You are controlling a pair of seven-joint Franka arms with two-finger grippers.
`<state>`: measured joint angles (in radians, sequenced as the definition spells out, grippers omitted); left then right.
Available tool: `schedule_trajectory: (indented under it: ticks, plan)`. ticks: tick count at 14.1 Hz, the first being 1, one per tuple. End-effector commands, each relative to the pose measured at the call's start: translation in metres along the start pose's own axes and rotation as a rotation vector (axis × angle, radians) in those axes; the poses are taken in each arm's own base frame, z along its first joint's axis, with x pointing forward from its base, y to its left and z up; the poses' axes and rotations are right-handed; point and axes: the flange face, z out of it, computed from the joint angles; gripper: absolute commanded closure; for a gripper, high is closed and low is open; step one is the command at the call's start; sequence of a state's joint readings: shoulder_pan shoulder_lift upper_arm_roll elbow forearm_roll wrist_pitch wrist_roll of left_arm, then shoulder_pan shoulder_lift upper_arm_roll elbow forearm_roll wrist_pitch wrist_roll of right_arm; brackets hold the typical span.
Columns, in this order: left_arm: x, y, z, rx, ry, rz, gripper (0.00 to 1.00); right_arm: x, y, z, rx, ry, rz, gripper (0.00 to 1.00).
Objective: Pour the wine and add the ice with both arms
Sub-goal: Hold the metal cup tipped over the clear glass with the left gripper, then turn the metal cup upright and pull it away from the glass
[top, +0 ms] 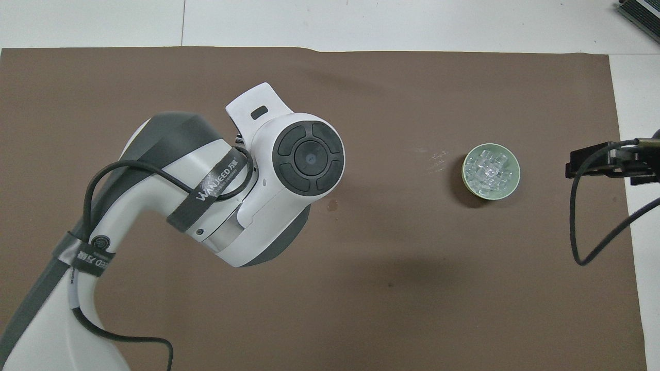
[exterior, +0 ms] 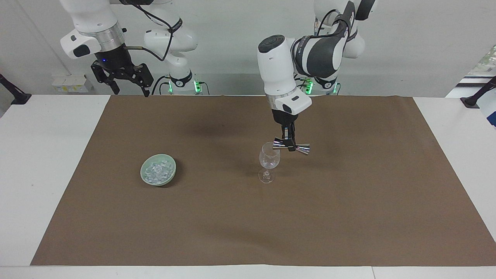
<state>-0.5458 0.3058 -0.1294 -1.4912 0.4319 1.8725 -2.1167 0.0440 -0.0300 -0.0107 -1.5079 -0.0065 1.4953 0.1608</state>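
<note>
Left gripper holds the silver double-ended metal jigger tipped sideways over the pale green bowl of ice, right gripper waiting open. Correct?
Not quite. In the facing view the left gripper holds the silver double-ended metal jigger over the clear stemmed wine glass, not the pale green bowl. The rest stands.
</note>
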Motion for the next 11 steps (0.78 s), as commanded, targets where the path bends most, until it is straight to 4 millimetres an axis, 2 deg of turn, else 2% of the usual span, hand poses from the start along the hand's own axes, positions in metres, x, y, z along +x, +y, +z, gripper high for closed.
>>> schedule_trajectory:
  ticks: [1,5,11]
  plan:
    - [0.0,0.006,-0.015,-0.001,-0.027,-0.023,1.0,-0.001,0.005,-0.001,0.002,-0.001,-0.016,0.0]
    - [0.017,0.007,-0.034,0.023,-0.152,0.037,1.0,0.0,0.005,0.0,0.001,-0.002,-0.014,0.0]
    - [0.084,0.013,-0.054,0.058,-0.37,0.048,1.0,0.0,0.006,0.0,0.003,-0.002,-0.017,0.0]
